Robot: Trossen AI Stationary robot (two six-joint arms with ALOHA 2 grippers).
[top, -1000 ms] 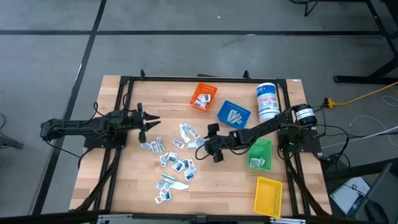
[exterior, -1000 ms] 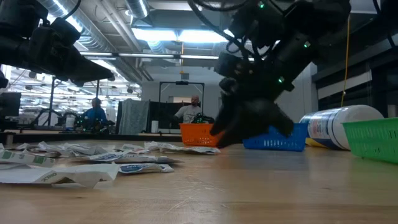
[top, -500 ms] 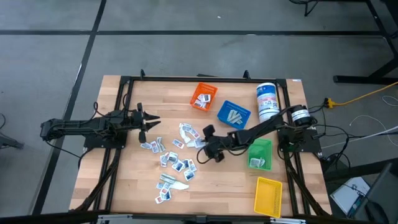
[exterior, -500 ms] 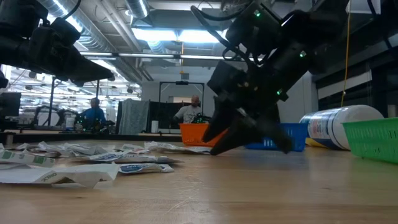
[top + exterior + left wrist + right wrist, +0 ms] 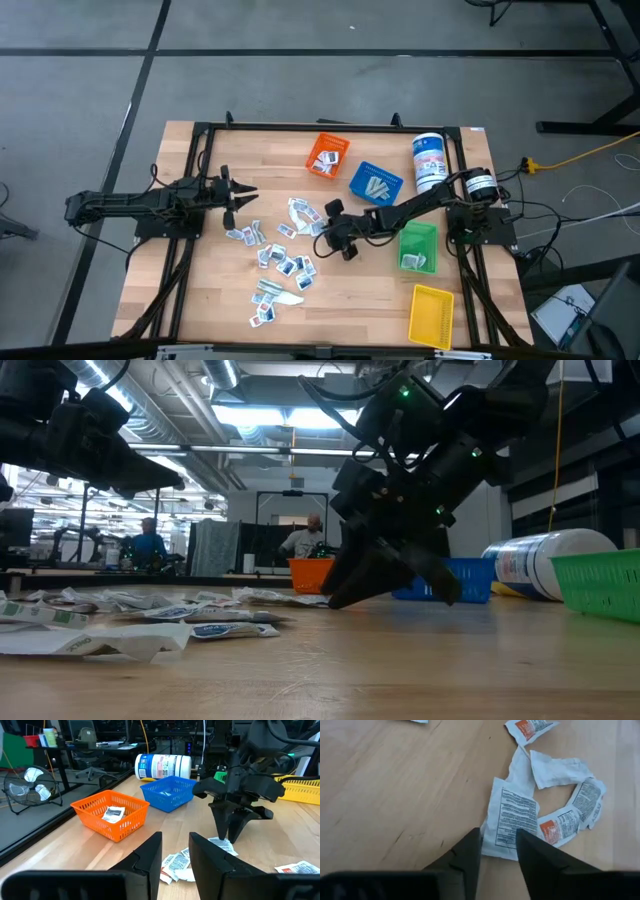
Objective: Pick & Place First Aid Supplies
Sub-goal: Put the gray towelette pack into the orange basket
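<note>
Four bins (image 5: 327, 155), one canister (image 5: 429, 161), many packets (image 5: 283, 262), right gripper (image 5: 498, 846) jaws narrow over one, left gripper (image 5: 243, 196) jaws narrow.

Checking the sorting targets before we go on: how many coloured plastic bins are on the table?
4. The orange bin and blue bin sit side by side at the table's back; the green bin is under the right arm; the yellow bin is at the front right corner. None seem hidden.

Right gripper (image 5: 330, 229) narrowed its fingers over packet (image 5: 512, 822)
</note>
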